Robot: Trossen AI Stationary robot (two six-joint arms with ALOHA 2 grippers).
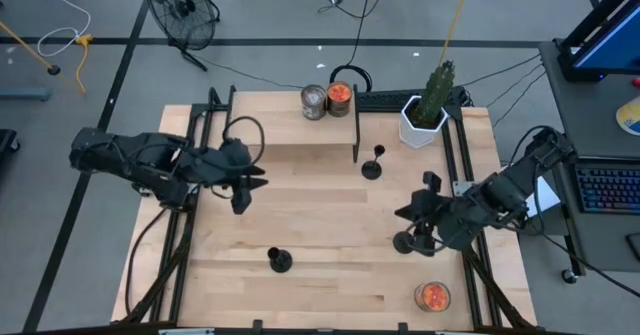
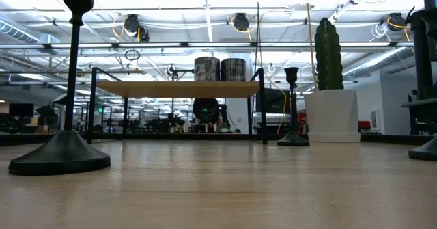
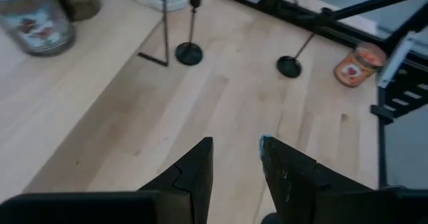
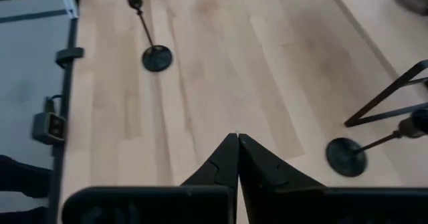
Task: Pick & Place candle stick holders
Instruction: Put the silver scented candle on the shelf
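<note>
Three black candle stick holders stand upright on their round bases on the wooden table: one near the front left (image 1: 278,261), one by the shelf's leg (image 1: 372,165), one at the right (image 1: 405,242). My left gripper (image 1: 244,190) hovers open and empty over the table's left middle; its wrist view shows the gap between the fingers (image 3: 236,154). My right gripper (image 1: 420,218) is shut and empty (image 4: 237,144), just above and beside the right holder. That holder does not show in the right wrist view.
A low wooden shelf (image 1: 300,135) on black legs stands at the far side, with two jars (image 1: 325,99) on it. A cactus in a white pot (image 1: 425,115) is at the far right. An orange jar (image 1: 433,295) sits at the near right corner.
</note>
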